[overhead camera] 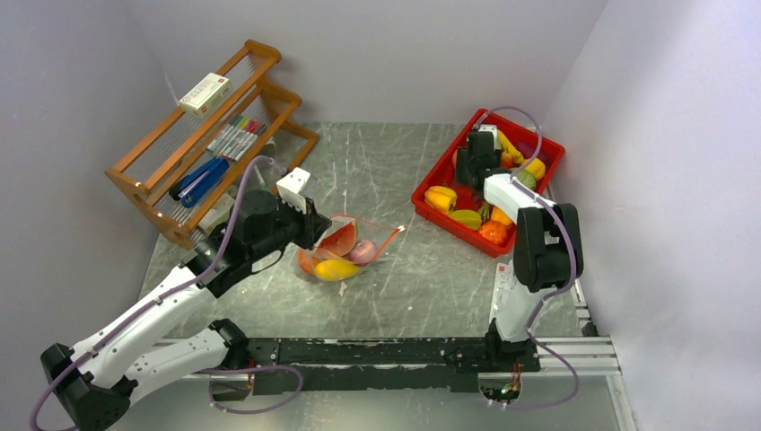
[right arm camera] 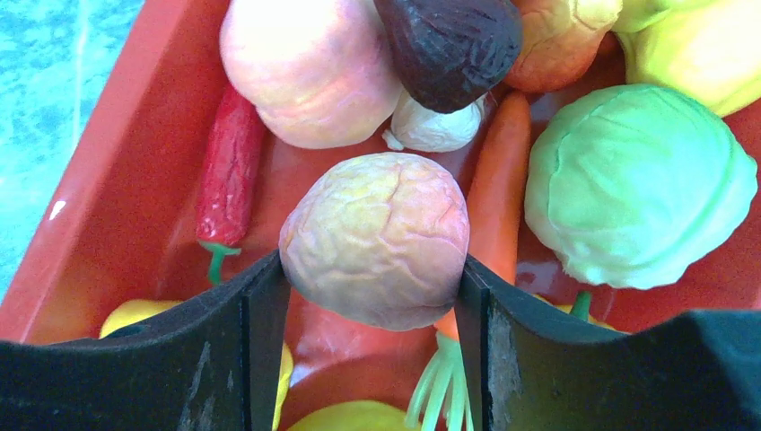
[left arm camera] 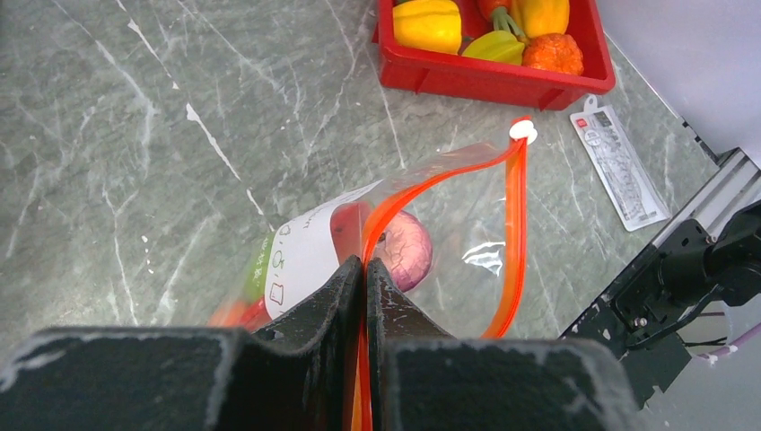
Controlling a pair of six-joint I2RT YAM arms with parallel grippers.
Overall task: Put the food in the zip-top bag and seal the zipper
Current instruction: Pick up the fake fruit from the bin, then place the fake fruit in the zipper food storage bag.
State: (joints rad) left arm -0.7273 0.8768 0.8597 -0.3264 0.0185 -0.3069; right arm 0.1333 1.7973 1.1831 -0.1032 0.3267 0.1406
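The zip-top bag lies mid-table with its mouth gaping toward the tray. Inside it are a red slice, a yellow piece and a purple food, beside the white label. My left gripper is shut on the orange-red zipper at one end of the mouth; it also shows from above. Over the red tray, my right gripper has both fingers pressed against a wrinkled peach-coloured food.
The tray also holds a green cabbage, a carrot, a red chili, a pale peach and several yellow pieces. A wooden rack stands back left. A white tag lies beside the tray.
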